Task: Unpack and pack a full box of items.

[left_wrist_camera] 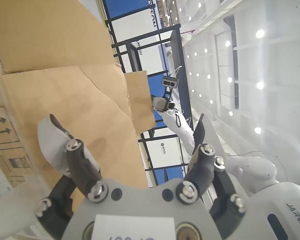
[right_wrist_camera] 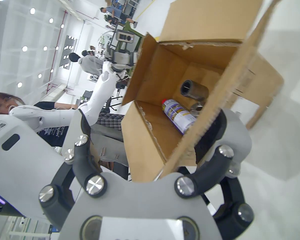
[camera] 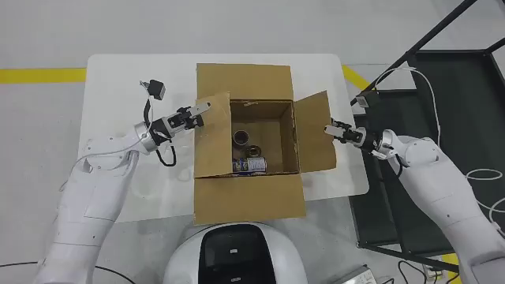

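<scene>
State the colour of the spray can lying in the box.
Spray can: white with a blue-and-yellow label and red top, clearest in the right wrist view.

Here's the brown cardboard box [camera: 248, 197], sitting open in the middle of the white table [camera: 126, 71], with its far flap [camera: 243, 80] and near flap laid outward, its left flap [camera: 213, 134] leaning in over the opening and its right flap [camera: 314, 130] leaning out. Down on the box floor there's a dark cylinder [camera: 241, 136] standing on end, and just beside it a small metal tin [camera: 255, 151]. A white spray can [camera: 251, 166] with a blue and yellow label lies on its side against the near wall.
</scene>
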Tool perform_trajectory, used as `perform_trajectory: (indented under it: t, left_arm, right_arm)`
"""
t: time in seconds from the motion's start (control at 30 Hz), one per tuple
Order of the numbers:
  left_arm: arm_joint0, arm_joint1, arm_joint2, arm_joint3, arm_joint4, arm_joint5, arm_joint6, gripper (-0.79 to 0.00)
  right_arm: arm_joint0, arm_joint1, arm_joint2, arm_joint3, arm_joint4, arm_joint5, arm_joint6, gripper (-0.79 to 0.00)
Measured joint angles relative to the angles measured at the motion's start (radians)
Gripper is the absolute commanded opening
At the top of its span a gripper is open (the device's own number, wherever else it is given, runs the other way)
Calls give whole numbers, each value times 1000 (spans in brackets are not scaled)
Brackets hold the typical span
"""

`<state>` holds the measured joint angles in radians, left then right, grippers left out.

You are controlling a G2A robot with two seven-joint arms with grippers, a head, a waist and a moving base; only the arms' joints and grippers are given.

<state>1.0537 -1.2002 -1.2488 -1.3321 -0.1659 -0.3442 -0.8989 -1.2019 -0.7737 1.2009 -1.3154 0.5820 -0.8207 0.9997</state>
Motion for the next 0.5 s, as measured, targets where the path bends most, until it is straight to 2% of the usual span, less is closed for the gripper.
perform_trajectory:
  t: [0.2, 0.5]
  left_arm:
    - [-4, 3, 0, 7, 18, -6, 16, 0]
    - [12, 11, 8, -22, 126, -21, 68, 0]
  right_arm:
    - [21, 5, -58, -137, 0, 27, 27, 0]
    - [186, -49, -239, -65, -191, 29, 26, 0]
